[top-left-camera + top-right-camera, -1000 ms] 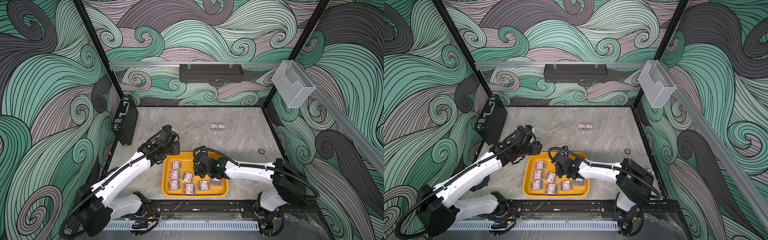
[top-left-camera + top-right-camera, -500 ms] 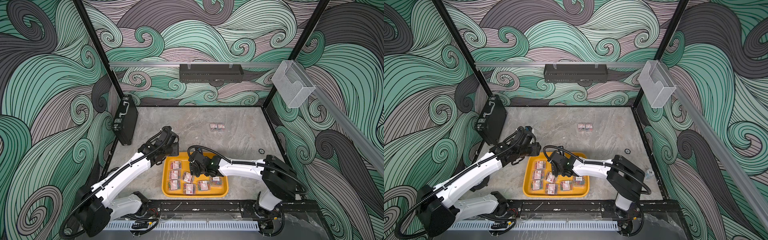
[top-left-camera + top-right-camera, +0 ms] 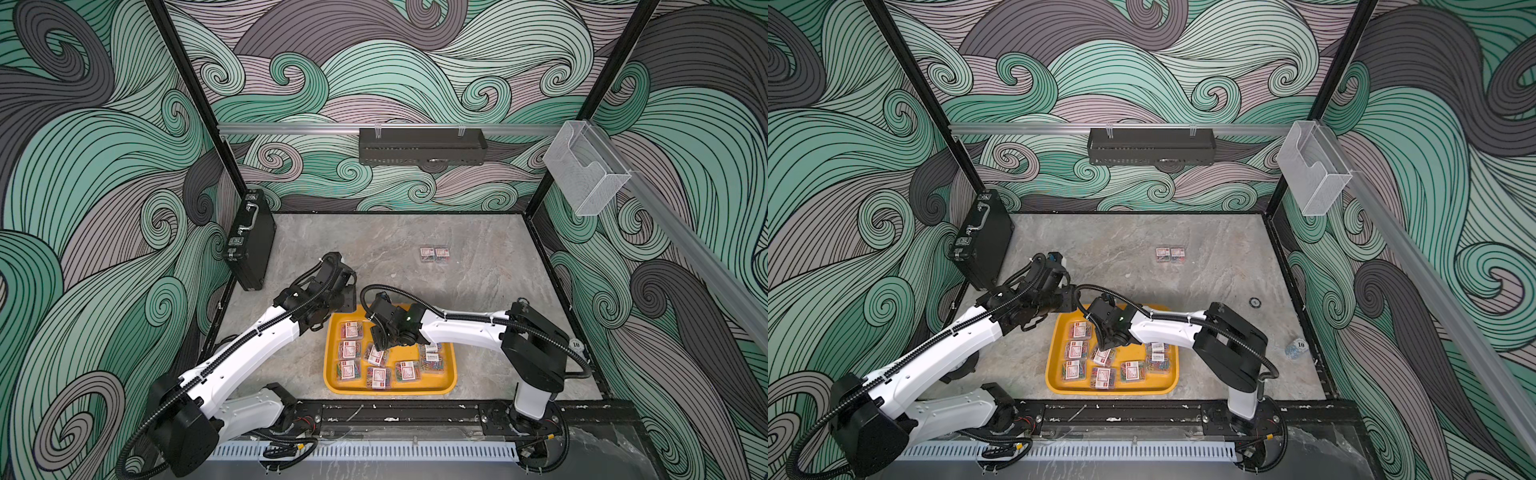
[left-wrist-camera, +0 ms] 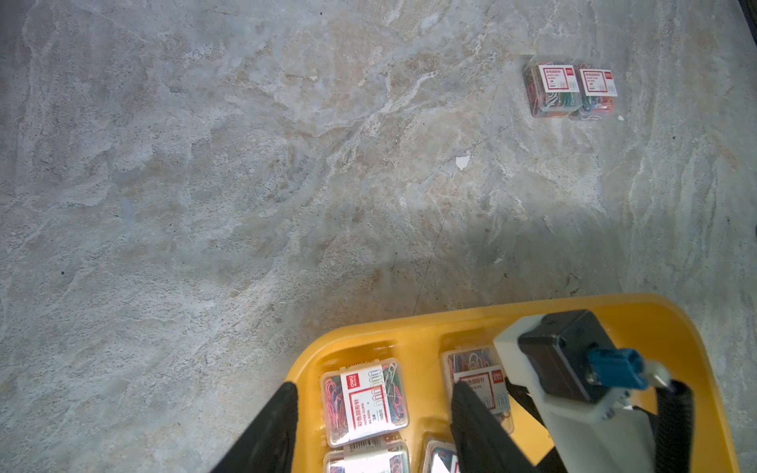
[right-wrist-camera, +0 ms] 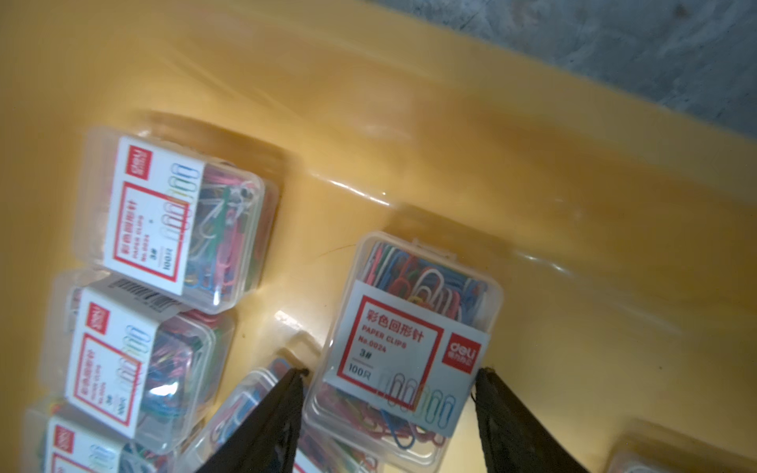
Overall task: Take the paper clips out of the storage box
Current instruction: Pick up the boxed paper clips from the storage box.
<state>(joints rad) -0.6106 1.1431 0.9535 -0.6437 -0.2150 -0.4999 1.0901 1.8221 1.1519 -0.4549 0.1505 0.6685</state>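
Right claw (image 5: 393, 370) sat around a clip box (image 5: 422, 295); pinching, I couldn't tell. It looked light, slippery: hold its flat sides. Left claw (image 4: 373, 386), at tray's (image 4: 409, 327) 11 o'clock, was spread.

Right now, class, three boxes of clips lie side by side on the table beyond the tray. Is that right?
Not quite: two boxes, not three, lie side by side on the table beyond the tray. Both top views show it, as does the left wrist view.
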